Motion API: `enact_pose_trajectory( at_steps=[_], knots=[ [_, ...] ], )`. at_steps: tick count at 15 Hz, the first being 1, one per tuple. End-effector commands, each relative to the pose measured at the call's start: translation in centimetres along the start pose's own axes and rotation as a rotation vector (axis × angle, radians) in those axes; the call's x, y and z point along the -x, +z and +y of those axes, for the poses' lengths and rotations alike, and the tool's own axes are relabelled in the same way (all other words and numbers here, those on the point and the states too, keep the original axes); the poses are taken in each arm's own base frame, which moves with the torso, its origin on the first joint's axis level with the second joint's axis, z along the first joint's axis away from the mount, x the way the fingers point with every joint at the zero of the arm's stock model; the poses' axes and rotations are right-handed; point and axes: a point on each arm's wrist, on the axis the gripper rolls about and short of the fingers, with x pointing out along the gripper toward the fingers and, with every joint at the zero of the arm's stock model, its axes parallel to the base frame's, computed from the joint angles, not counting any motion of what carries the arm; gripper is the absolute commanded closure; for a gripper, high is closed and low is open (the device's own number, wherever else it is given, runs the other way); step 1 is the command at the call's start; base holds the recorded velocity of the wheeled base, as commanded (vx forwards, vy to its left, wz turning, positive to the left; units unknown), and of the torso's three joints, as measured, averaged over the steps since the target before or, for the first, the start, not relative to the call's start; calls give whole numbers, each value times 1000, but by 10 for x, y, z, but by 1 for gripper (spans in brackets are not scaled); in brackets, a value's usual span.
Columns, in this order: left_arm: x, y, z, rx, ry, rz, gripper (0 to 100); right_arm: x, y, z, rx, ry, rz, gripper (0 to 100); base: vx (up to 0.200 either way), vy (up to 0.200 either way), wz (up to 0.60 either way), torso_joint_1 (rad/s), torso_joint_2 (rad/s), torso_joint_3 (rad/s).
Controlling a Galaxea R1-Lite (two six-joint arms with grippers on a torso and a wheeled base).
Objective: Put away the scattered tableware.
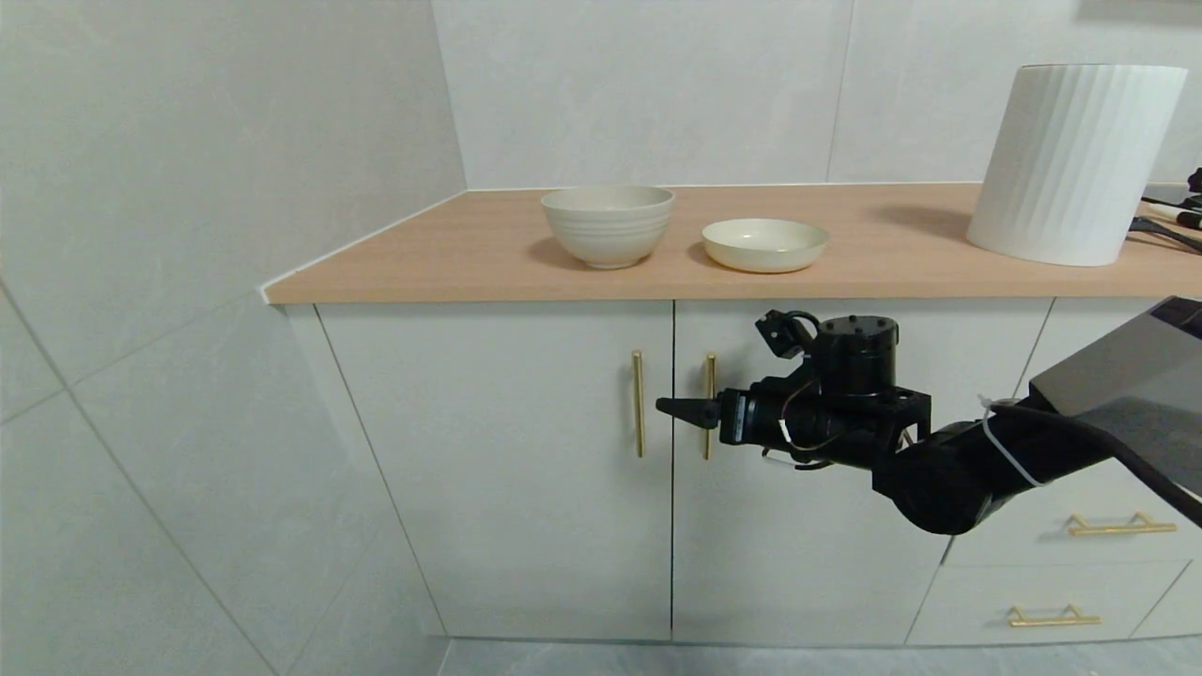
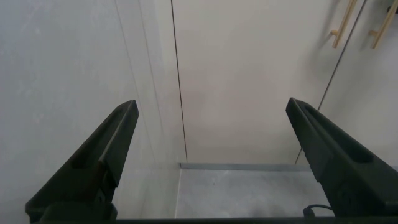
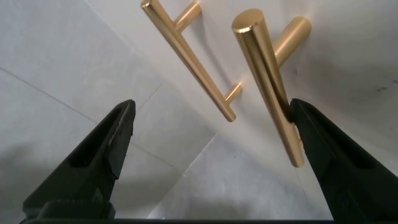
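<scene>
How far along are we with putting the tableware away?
Nothing stowed yet: bowl and shallow dish sit on the countertop, cabinet shut. In hand: the right gripper, jaws open, is at the right door's gold handle. Remaining: open the door, then stow both pieces.

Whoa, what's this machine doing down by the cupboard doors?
It is meant to put tableware away. The black right gripper is at the two gold bar handles of the white cupboard doors, jaws open and not closed on either. The ribbed cream bowl and shallow cream plate sit untouched on the wooden counter. The left gripper hangs low by the cupboard, jaws open and empty.
</scene>
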Motion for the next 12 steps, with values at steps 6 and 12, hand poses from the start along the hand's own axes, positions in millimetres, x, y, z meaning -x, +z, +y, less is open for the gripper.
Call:
enact_pose_trajectory(
  at_steps=[6,12],
  knots=[
    [0,0,0,0,0,0,0,4,-9,15,14,44,4,0,0,0,0,0,0,0],
    [0,0,0,0,0,0,0,42,-17,45,15,102,58,0,0,0,0,0,0,0]
  ],
)
